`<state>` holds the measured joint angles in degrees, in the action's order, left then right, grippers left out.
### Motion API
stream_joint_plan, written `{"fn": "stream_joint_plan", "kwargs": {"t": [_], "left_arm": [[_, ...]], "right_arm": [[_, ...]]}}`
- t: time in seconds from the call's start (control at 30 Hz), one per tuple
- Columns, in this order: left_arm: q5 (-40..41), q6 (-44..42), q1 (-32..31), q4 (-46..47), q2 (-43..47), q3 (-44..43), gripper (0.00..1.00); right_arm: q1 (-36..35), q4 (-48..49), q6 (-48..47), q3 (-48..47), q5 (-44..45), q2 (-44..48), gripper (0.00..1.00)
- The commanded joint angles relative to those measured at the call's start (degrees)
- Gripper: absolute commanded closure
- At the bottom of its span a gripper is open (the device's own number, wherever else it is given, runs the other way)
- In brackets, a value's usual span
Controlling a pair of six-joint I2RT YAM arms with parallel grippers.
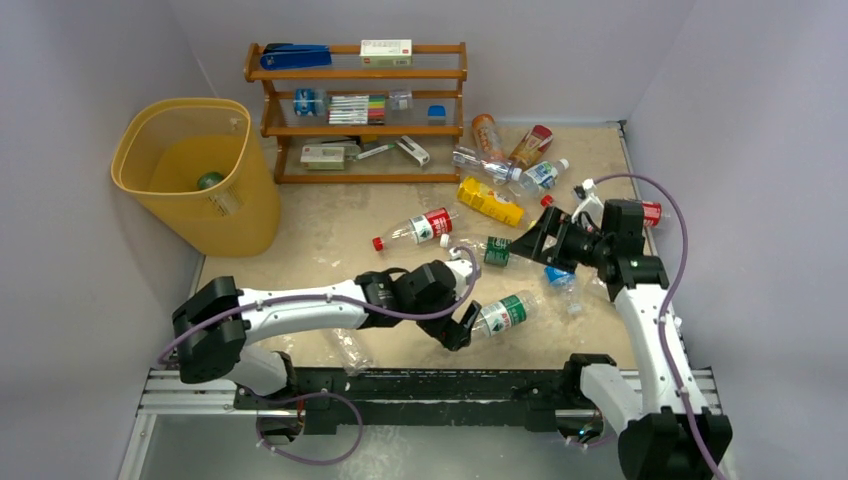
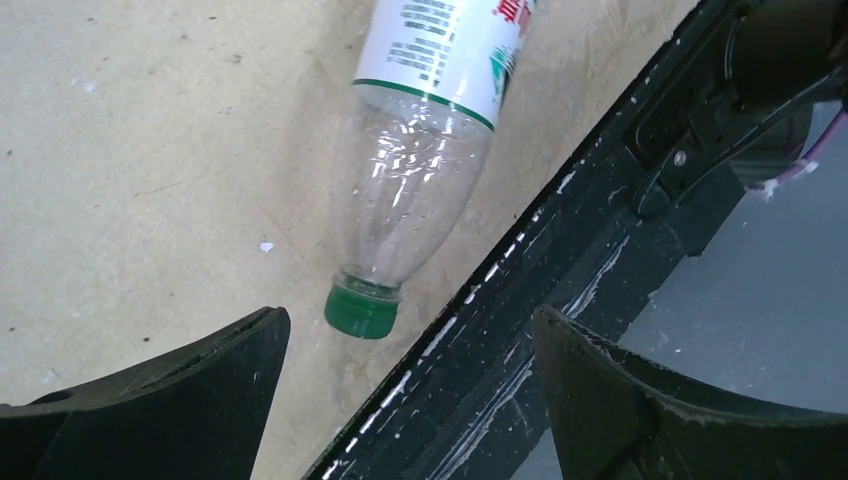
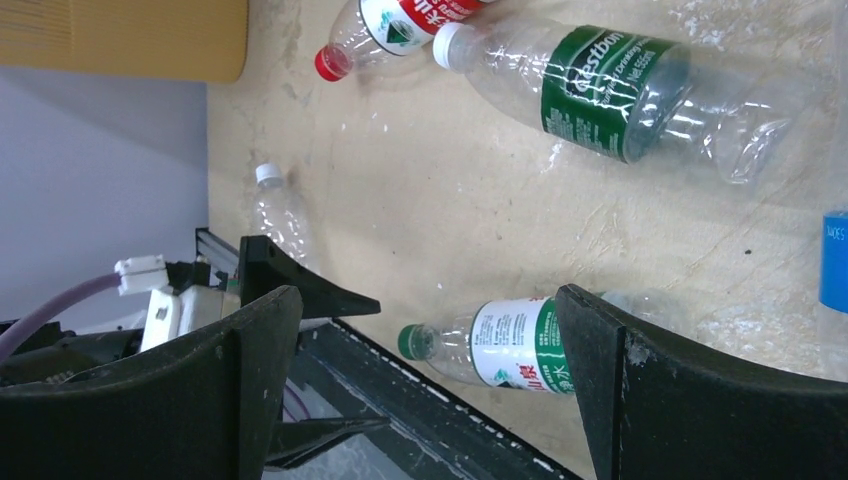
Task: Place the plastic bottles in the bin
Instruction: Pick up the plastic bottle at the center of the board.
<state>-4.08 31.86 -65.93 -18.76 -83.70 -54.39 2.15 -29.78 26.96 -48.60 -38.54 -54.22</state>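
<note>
One green-cap bottle (image 2: 418, 170) lies beside rail (image 2: 560, 255), near L end effector (image 2: 408, 335).

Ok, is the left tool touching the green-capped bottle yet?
Apart. The left wrist view shows the left tool open, with a clear gap between its fingers and the bottle, whose green cap lies just ahead of them.

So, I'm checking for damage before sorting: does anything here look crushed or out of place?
The dark-green-labelled bottle is dented and creased near its base. A label-less clear bottle lies by the near edge of the table and looks crumpled. No spilled liquid shows.
</note>
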Motion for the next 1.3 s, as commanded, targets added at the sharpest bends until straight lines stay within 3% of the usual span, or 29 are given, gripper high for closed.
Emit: {"fn": "stream_joint_plan", "kwargs": {"t": [0.0, 0.17, 0.37, 0.63, 0.83, 0.93, 1.1, 1.27], "left_arm": [[4.4, -4.6, -2.6, 7.3, -2.5, 0.8, 0.09], [6.9, -7.1, -3.1, 10.5, -7.0, 0.2, 0.09], [10.7, -10.8, -3.2, 10.3, -10.9, -2.7, 0.09], [6.5, -11.2, -3.4, 12.7, -14.5, -3.0, 0.09], [5.0, -11.9, -3.6, 12.5, -15.1, -3.2, 0.10], [6.4, -11.2, -4.0, 12.1, -14.0, -3.4, 0.18], [9.3, -9.8, -4.0, 11.6, -11.1, -3.0, 0.44], [11.2, -7.6, -4.0, 11.2, -6.9, -2.1, 0.47]], "right_arm": [[0.0, 6.3, -1.2, 5.0, -0.5, 5.0, 0.00], [-0.1, 5.3, 0.3, 7.5, -2.0, 8.8, 0.00], [-0.1, -1.1, -1.2, 3.6, 1.5, 10.0, 0.00], [0.0, -1.2, 6.1, 7.3, 1.4, 22.0, 0.00], [0.0, -1.5, 5.1, 7.1, 1.7, 21.7, 0.00], [-0.1, -1.5, 4.3, 7.0, 2.1, 21.5, 0.00], [0.0, -1.3, 2.9, 6.1, 4.3, 20.5, 0.00], [-0.1, -0.5, 1.6, 6.5, 4.1, 18.7, 0.00]]}}
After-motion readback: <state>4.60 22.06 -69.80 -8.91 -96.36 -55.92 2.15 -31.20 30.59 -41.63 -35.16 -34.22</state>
